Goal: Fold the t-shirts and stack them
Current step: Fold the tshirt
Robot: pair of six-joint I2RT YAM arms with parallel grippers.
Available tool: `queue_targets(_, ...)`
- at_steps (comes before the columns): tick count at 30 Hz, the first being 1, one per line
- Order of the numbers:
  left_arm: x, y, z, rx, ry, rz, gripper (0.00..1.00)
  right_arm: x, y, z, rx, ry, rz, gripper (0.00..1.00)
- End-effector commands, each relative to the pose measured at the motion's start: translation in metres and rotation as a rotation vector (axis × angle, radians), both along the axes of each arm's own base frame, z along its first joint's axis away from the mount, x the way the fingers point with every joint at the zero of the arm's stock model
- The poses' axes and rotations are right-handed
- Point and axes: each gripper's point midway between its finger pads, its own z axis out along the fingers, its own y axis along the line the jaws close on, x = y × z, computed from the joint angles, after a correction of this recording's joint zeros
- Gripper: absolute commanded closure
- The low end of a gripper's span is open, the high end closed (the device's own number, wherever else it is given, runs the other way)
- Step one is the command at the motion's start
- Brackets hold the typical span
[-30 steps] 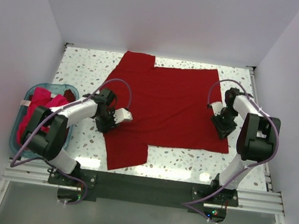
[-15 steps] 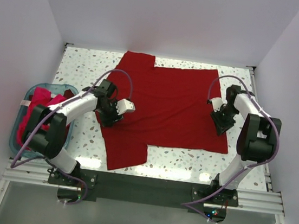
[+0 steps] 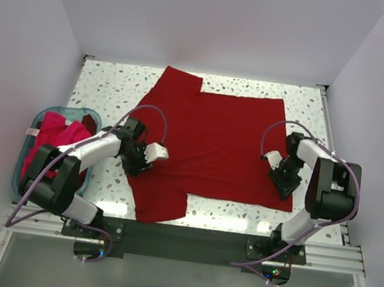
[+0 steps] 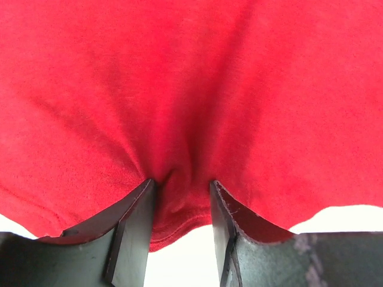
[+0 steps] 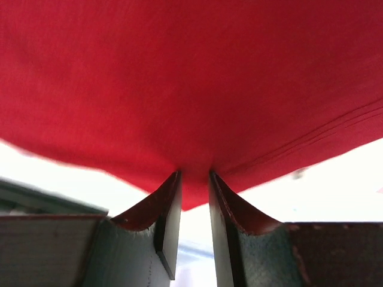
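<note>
a deep crimson short-sleeved cloth t-shirt [image 3: 213, 142] lies spread flat across the middle of the white speckled table [image 3: 105, 84]. the left gripper [image 4: 181, 185] is part open around a bunched fold at its left edge, and the right gripper [image 5: 194, 176] is slightly open at its right hem. brighter pinkish-red t-shirts [image 3: 56, 134] sit heaped in a teal plastic basket [image 3: 20, 171] at far left.
</note>
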Motion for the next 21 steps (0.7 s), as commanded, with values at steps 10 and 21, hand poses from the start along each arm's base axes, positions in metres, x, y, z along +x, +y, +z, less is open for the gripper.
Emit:
queue_targets(10, 0.04, -0.069, 0.14, -0.365, -0.035, -0.034, 0.37, 0.111, 0.047, 0.134, 0.359, -0.335, -0.053, 0.55)
queue_targets(21, 0.302, -0.071, 0.226, -0.709, -0.343, 0.472, 0.16, 0.367, 0.033, 0.156, 0.45, -0.813, -0.438, 0.44)
